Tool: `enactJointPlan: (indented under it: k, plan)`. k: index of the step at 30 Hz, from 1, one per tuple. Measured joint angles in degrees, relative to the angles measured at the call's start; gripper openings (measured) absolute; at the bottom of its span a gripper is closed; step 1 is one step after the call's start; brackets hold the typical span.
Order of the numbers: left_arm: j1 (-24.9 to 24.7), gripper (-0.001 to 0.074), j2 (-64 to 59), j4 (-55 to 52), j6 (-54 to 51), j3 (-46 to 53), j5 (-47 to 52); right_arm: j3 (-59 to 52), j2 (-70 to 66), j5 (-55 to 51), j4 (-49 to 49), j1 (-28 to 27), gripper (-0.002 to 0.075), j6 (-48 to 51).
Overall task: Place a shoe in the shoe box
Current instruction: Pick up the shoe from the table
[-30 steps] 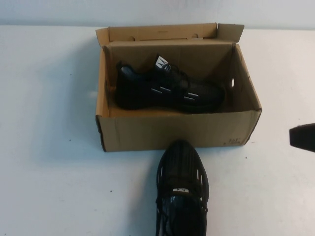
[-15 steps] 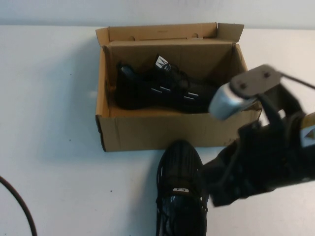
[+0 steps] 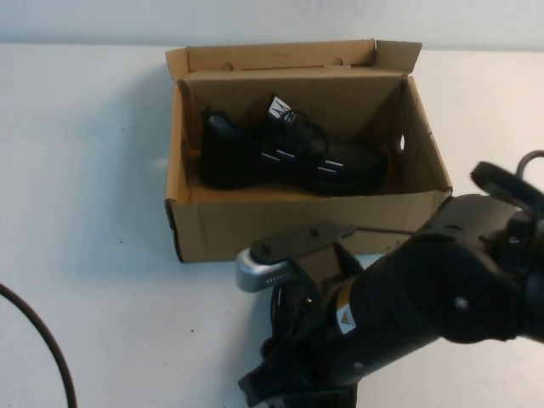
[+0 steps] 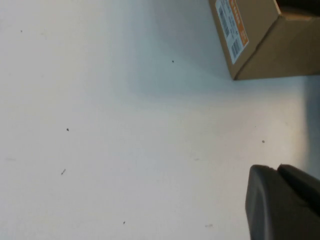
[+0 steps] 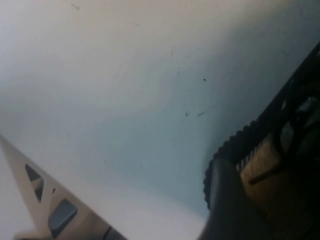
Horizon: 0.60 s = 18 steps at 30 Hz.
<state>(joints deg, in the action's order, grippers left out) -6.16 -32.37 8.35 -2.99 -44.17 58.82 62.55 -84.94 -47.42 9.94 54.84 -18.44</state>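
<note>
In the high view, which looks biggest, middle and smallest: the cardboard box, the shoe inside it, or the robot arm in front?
1. Shoe box and right arm: alike in spread, and the arm is nearer the camera, so no ranking.
2. Black sneaker in the box: clearly smallest.

The box (image 3: 306,225) stands open-topped, a shoe (image 3: 285,153) filling its far half; its near half is free. The right arm (image 3: 408,306) blocks the near approach. Table (image 3: 85,170) left is open.

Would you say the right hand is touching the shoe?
Cannot tell: the high view's arm hides the right hand over the shoe. Left hand hovers over the table.
</note>
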Motion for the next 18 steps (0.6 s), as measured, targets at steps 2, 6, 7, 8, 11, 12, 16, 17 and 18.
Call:
enactJointPlan:
  k: [2,6,7,8,11,12,16,17,18]
  plan:
    - [0.0,-0.0004,0.0,0.1,0.0,0.0,0.8,0.0,-2.0,0.7,0.0,0.0,0.0349,-0.4]
    - [0.0,-0.0004,0.0,0.4,0.0,0.0,2.0,0.0,-6.1,2.6,0.1,0.0,0.037,-0.7]
    - [0.0,-0.0004,0.0,0.5,0.0,0.0,2.1,0.0,-6.9,3.0,0.1,0.0,0.0372,-0.8]
    - [0.0,-0.0004,0.0,0.5,0.0,0.0,2.2,0.0,-7.9,3.4,0.3,0.0,0.0373,-0.8]
    - [0.0,-0.0004,0.0,1.5,0.0,0.0,2.6,0.1,-10.4,4.6,0.3,0.0,0.0372,-0.8]
    - [0.0,-0.0004,0.0,1.7,0.0,0.0,2.7,0.1,-11.3,5.1,0.3,0.0,0.0365,-0.8]
    - [0.0,-0.0004,0.0,2.4,0.0,0.0,2.7,0.2,-13.4,5.3,-0.9,0.0,0.0202,-0.8]
    - [0.0,-0.0004,0.0,2.5,0.0,0.0,2.8,0.2,-13.4,5.3,-1.3,0.0,0.013,-0.8]
    - [0.0,-0.0004,0.0,2.5,0.0,0.0,2.9,0.4,-13.4,5.3,-1.4,0.0,0.0083,-0.8]
